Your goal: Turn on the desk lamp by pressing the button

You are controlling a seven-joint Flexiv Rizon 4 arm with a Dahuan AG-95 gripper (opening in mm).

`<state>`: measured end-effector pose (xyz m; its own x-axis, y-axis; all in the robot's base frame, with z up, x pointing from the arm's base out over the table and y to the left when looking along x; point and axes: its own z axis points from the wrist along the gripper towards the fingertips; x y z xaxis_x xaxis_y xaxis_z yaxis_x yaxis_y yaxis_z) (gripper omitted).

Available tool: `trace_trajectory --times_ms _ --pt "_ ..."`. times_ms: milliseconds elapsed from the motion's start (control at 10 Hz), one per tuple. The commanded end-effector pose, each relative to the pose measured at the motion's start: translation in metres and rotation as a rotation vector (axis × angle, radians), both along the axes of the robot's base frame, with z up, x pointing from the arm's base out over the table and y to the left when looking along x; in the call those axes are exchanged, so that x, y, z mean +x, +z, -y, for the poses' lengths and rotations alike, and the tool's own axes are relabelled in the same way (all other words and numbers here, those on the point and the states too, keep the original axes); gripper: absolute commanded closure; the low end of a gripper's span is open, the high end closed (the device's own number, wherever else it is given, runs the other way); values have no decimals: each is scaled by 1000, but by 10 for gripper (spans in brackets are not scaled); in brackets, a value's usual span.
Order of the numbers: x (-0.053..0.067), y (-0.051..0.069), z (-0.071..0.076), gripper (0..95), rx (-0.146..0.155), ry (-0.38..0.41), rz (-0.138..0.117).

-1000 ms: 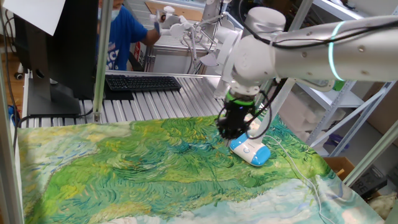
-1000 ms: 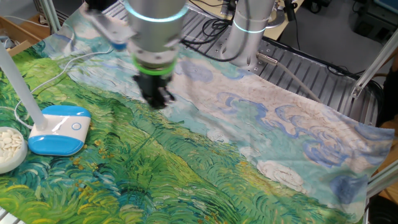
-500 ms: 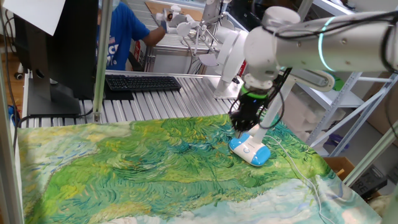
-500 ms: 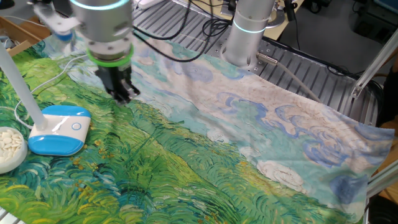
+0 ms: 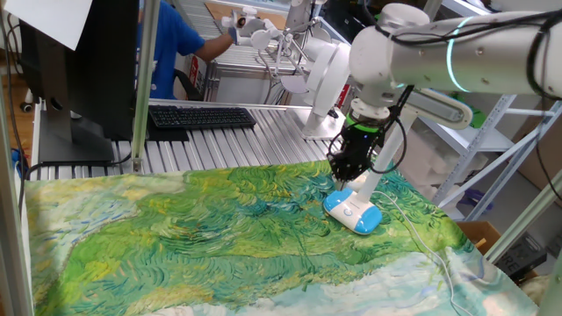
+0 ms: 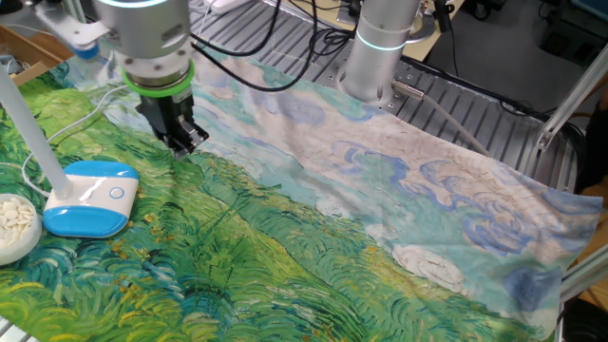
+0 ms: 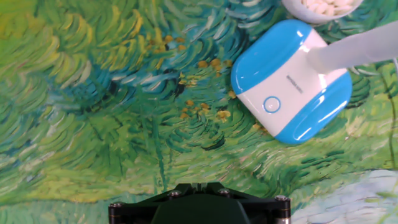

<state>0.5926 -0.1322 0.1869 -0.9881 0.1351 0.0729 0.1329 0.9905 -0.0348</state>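
A white robot arm (image 5: 457, 61) with a glowing cyan ring reaches over a worktop (image 6: 380, 218) draped in a swirling green, yellow and blue painted cloth, its black tool (image 6: 182, 140) hanging above the cloth near the desk lamp (image 6: 87, 198) and apart from it. The lamp's flat base, white on top with a light blue rim, lies on the cloth toward the worktop's edge; its slim white neck (image 6: 28, 123) rises at a tilt, and a thin white cord (image 6: 90, 104) trails away across the fabric. The button (image 7: 271, 104), a small ring on the white top face, sits near the end of the base away from the neck (clearest in the hand view, where the base lies up and to the right of the tool's housing). The tool's fingers are closed; nothing can be seen in its grip. A white dish (image 6: 17, 226) of pale pieces rests just beside the base. Behind the worktop stand a black keyboard (image 5: 200, 116) and a person in a blue shirt (image 5: 167, 48).
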Motion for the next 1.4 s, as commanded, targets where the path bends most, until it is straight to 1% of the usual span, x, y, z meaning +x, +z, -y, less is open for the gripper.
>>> trace_trajectory --times_ms 100,200,300,400,500,600,700,900,1000,1200,1300,1400 --pt "1 2 -3 950 3 153 -10" --pt "2 3 -8 950 -1 147 -20" --pt "2 4 -17 950 -7 98 -51" --pt "2 4 -17 950 -9 57 -67" --pt "2 4 -17 950 -8 51 -60" --pt "2 4 -17 950 5 84 3" --pt "2 4 -17 950 0 83 17" --pt "2 4 -17 950 -2 70 -32" --pt "2 4 -17 950 4 58 -38" --pt "2 4 -17 950 -8 33 -39" --pt "2 4 -17 950 -8 29 -39" --pt "2 4 -17 950 0 47 -27"
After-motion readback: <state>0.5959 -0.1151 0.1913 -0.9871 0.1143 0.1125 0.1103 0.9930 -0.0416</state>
